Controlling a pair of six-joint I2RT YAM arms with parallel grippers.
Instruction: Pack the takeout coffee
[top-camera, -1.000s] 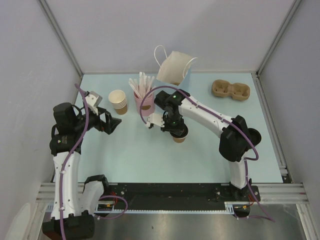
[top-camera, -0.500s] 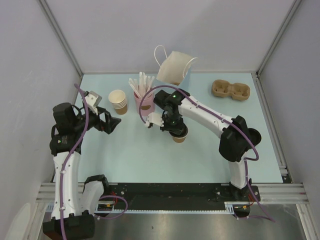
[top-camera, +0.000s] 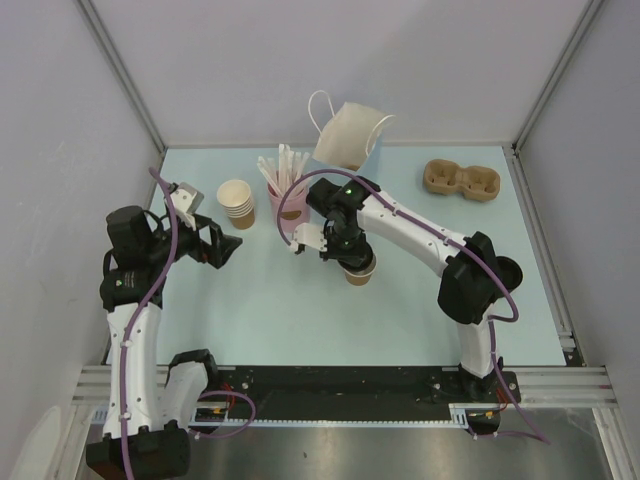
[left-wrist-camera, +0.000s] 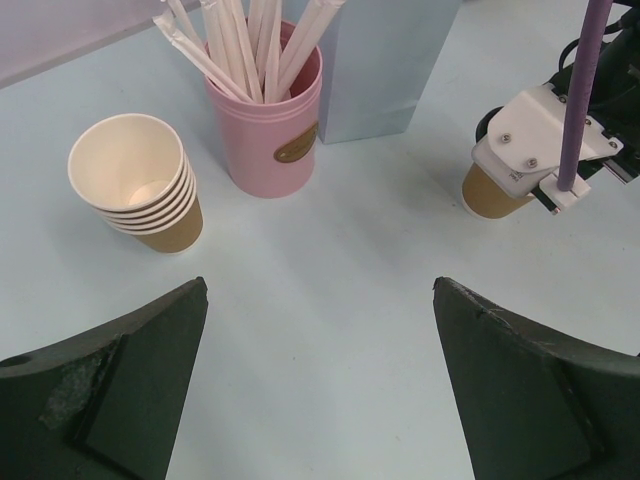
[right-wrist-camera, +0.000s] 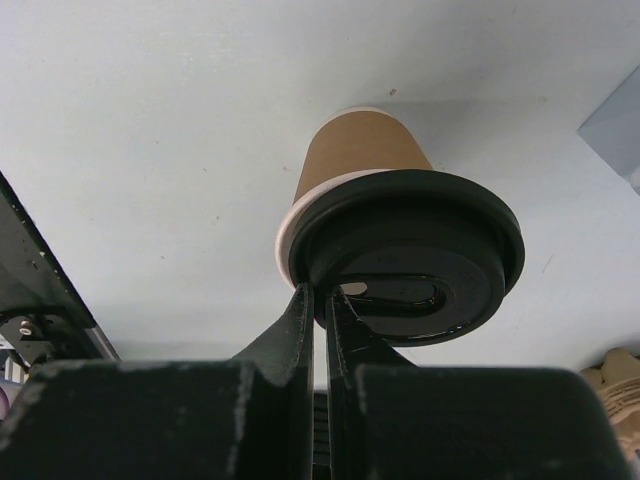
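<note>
Two grippers: the right gripper (right-wrist-camera: 320, 300) is clenched on the edge of the black lid of the takeout coffee (top-camera: 361, 271). The left gripper (left-wrist-camera: 320, 290) is spread wide with nothing between its fingers, at the left of the top view and well apart from the cup.
Place of the coffee: it is in the middle of the top view, directly under the right gripper. It cannot be told if its base touches the worktop (top-camera: 260, 300).
Risk, the lid: the hold is only on the lid rim, not on the brown body. The lid is not pressed on firmly, so it may come off during a lift and leave the cup behind.
Risk, the tilt: the pinch sits at one side of the lid, and the lid is tilted, not seated on the cup.
Risk, the bag: the paper bag (top-camera: 348, 135) stands at the upper middle and looks to lean. Its mouth does not show clearly, so the cup could hit the bag's edge and push the bag over.
In the way: the pink cup with straws (top-camera: 288, 205) stands near the right arm, to the left of the line from coffee to bag. The tall straws could be caught by the arm.
Other things: the stack of paper cups (top-camera: 237, 202) is left of the pink cup, and the cardboard cup carrier (top-camera: 460, 181) is at the upper right. Both are off the likely path.
</note>
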